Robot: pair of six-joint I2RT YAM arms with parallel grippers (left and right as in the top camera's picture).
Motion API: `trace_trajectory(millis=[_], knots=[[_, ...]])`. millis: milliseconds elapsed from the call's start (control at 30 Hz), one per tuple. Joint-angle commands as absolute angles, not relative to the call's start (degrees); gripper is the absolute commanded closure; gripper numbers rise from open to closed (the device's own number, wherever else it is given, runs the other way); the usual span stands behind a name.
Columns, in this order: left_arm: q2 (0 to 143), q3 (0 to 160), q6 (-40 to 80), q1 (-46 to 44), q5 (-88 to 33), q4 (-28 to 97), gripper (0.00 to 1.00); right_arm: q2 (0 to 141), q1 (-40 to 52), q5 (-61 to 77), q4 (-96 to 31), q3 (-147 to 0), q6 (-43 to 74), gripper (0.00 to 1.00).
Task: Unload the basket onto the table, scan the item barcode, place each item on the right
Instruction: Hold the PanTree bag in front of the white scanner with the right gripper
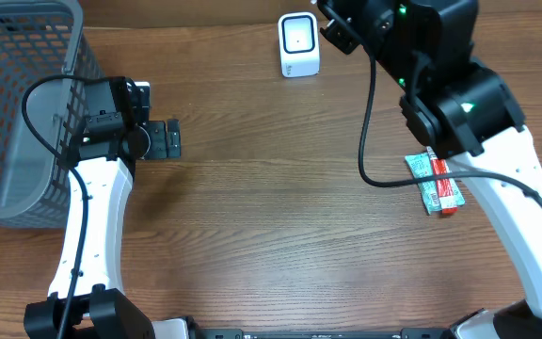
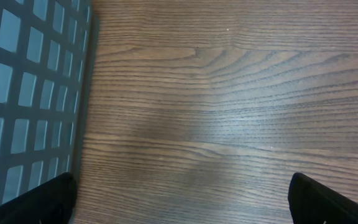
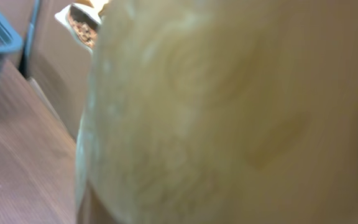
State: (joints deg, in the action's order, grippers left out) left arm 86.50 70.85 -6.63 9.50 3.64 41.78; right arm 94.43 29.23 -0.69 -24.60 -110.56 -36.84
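A pale yellowish item [image 3: 229, 112] fills almost the whole right wrist view, blurred and very close, and it hides the fingers there. My right gripper [image 1: 335, 26] is raised at the back of the table, just right of the white barcode scanner [image 1: 298, 44], and is shut on that item. The item itself cannot be made out in the overhead view. My left gripper [image 1: 163, 139] hovers beside the basket, open, with only bare wood between its fingertips [image 2: 328, 202].
A grey mesh basket [image 1: 17, 104] stands at the far left, its wall right beside my left gripper [image 2: 23, 93]. Green and red packets [image 1: 438, 185] lie on the table at the right, partly under my right arm. A black cable loops from that arm.
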Motion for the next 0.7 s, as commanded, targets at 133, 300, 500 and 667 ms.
trace_trajectory(millis=[133,300,500,667], knots=[[87.0,70.3,-7.9,9.7,3.1,41.8,0.0,101.0,29.3,-6.7,-20.9,-111.3,-42.5,0.97],[87.0,70.3,-7.9,9.7,3.1,41.8,0.0,106.0,29.3,-7.7,-18.8,-111.3,-42.5,0.97],[87.0,70.3,-7.9,9.7,3.1,41.8,0.0,112.4,29.3,-11.8,-14.0,-111.3,-42.5,0.97],[87.0,70.3,-7.9,9.7,3.1,41.7,0.0,117.1,29.3,-13.5,-11.4,-111.3,-42.5,0.97]])
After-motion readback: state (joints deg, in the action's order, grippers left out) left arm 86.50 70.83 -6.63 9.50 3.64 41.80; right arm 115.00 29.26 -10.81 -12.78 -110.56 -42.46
